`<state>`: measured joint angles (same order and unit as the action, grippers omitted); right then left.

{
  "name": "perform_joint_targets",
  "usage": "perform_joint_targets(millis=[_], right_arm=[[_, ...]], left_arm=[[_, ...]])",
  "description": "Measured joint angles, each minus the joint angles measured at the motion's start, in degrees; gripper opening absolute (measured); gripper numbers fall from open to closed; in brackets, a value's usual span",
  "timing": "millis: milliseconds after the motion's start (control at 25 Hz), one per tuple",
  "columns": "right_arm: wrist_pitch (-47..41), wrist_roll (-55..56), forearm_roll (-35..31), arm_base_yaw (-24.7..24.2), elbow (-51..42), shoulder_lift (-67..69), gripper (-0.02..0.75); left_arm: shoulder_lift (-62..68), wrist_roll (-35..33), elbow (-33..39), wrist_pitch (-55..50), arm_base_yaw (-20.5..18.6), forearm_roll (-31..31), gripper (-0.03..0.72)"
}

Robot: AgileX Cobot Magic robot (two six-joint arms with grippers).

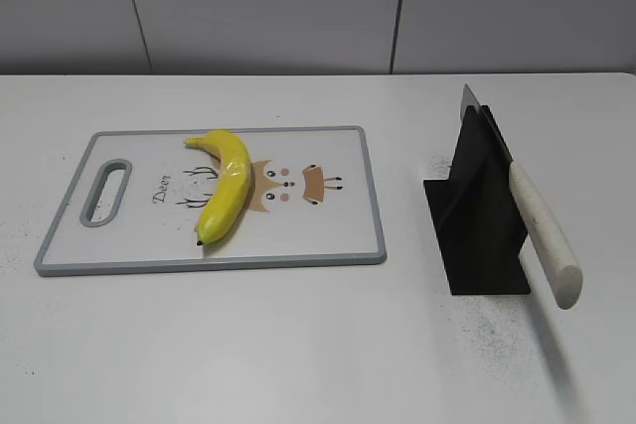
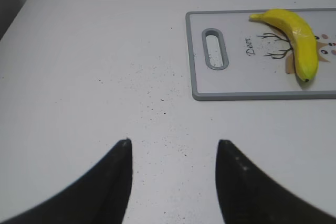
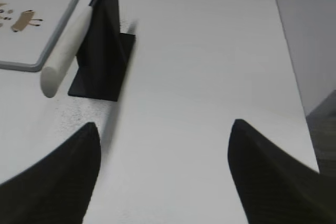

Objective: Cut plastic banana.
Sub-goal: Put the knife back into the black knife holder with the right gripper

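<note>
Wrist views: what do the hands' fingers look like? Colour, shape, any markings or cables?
Both alike: the left hand and right hand each show two matte black fingers, broad at the base and tapering to blunt points. No markings or cables visible; neither arm appears in the exterior view.

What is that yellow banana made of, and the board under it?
The curved glossy yellow banana looks like plastic: its skin is uniformly bright with sharp shiny highlights. The white rectangular cutting board with a grey rim also seems plastic, smooth and matte, with a printed cartoon deer; I can't be sure.
</note>
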<state>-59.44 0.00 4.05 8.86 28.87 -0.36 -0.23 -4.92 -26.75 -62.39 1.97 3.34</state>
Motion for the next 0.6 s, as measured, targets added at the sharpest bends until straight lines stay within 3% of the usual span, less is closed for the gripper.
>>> perform_joint_targets(millis=[240,600], right_arm=[[0.0,0.0,0.0,-6.8,0.0,0.0,0.572],[0.0,0.0,0.0,-7.2,0.0,0.0,0.571]], left_arm=[[0.0,0.0,0.0,0.0,0.0,0.0,0.471],[0.0,0.0,0.0,0.0,0.0,0.0,0.463]])
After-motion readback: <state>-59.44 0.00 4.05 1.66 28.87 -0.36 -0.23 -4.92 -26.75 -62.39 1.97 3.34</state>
